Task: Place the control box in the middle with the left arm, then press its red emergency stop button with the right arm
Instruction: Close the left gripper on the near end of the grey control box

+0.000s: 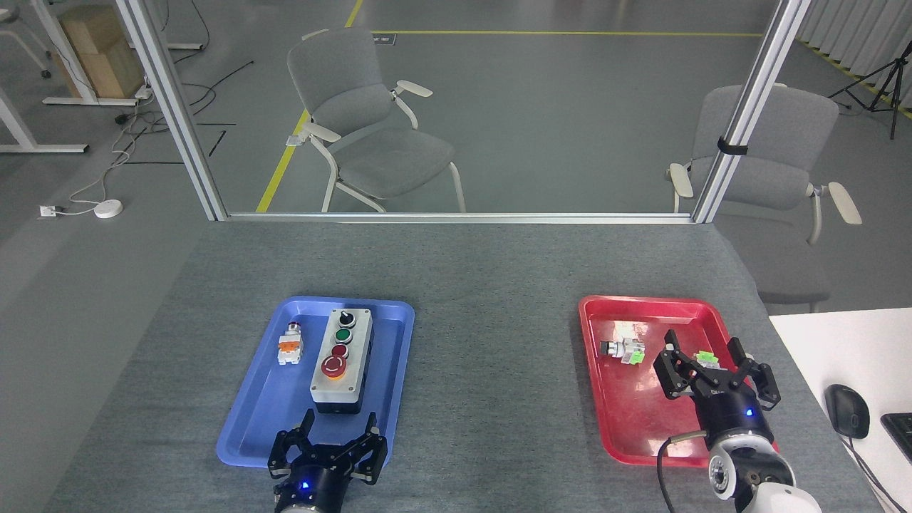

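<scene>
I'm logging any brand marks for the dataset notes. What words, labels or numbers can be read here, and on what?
Nothing can be read with certainty.
Right hand: white lettering on the black body, too small and partly hidden to read.
Left hand: no lettering shows at this angle.
Control box: no readable label; the red emergency stop button has a faint mark, too small to read.
Blue tray and red tray: no text.

One control box (341, 360), four buttons on it. Two trays: blue tray (249, 427), red tray (641, 420). Three loose switch parts. Two chairs beyond desk (491, 263).
</scene>
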